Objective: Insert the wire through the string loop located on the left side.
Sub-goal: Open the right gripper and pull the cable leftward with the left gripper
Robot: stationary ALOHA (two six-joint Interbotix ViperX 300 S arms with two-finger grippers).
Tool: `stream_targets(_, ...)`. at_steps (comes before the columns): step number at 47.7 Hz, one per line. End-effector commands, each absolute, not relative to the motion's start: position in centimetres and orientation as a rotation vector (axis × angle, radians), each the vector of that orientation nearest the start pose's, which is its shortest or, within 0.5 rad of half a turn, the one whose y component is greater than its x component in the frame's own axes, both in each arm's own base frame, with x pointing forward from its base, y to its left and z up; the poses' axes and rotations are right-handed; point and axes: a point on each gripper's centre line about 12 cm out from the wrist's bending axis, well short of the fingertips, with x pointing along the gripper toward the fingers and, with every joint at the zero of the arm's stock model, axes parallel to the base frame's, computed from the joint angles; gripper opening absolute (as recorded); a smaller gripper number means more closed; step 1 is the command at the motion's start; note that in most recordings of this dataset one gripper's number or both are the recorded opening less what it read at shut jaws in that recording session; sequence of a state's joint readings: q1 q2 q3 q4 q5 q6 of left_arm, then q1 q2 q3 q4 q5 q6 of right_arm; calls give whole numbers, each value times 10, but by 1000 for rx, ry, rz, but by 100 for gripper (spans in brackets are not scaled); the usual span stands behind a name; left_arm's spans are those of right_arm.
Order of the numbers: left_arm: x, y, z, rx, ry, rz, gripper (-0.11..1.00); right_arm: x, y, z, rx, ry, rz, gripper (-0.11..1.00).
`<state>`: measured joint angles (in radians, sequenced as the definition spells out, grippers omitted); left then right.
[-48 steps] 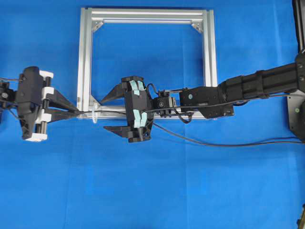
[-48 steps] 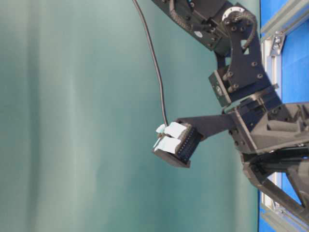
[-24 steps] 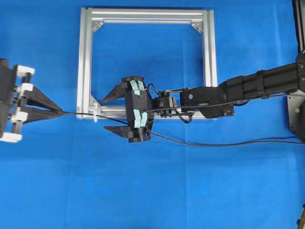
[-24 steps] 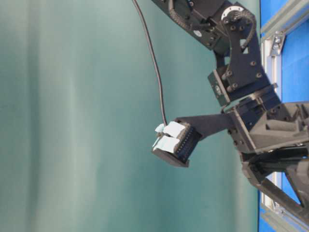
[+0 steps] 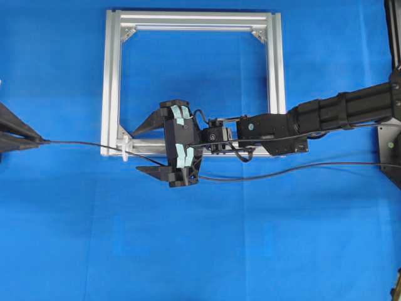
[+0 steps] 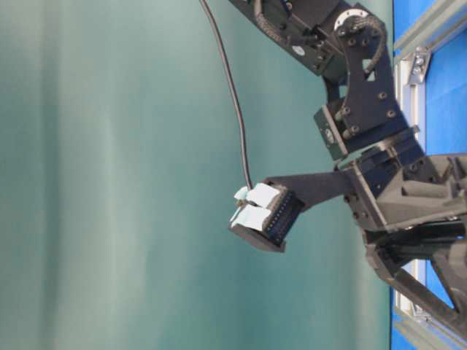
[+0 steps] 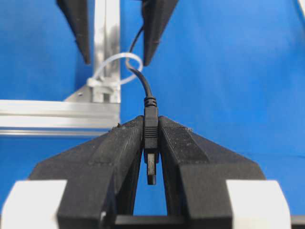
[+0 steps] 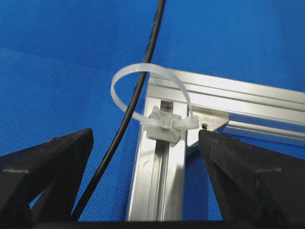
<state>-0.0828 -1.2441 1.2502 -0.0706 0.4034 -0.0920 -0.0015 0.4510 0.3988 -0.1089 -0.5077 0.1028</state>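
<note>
The left gripper (image 7: 151, 143) pinches the plug of the wire (image 7: 150, 125) tight between its fingers. The wire runs through the string loop (image 8: 143, 95) on the silver frame (image 5: 111, 81). The right gripper (image 5: 150, 147) sits wide apart beside the loop, holding nothing.

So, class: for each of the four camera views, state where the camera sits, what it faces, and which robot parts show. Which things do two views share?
Overhead: above the table, looking down on frame, right gripper, left gripper.
Table-level: low, turned sideways; right arm against green backdrop.
Left wrist: behind shut fingers clamping the wire.
Right wrist: between open fingers, facing the string loop.
Shared: both wrist views show wire through loop.
</note>
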Motion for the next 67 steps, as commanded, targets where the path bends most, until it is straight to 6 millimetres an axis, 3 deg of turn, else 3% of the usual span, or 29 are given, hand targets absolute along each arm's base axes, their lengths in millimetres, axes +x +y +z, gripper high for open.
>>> stream_targets(1, 140, -13, 246, -138, 390, -66, 8, 497, 7, 137, 16, 273, 53, 94)
stream_targets(10, 132, -11, 249, -136, 394, -59, 8, 496, 6, 136, 18, 274, 50, 94)
stream_targets(49, 135, -12, 239, -137, 407, -59, 9, 497, 6, 138, 18, 271, 50, 94)
stream_targets(52, 135, -12, 238, -138, 405, -59, 18, 497, 7, 138, 17, 270, 52, 94)
stream_targets(59, 135, -12, 237, -140, 408, -58, 64, 498, 6, 139, 18, 268, 50, 94)
stream_targets(63, 135, -12, 237, -141, 408, -58, 84, 498, 6, 139, 18, 268, 50, 94)
stream_targets(67, 135, -12, 236, -141, 410, -58, 84, 497, 6, 140, 17, 266, 50, 94)
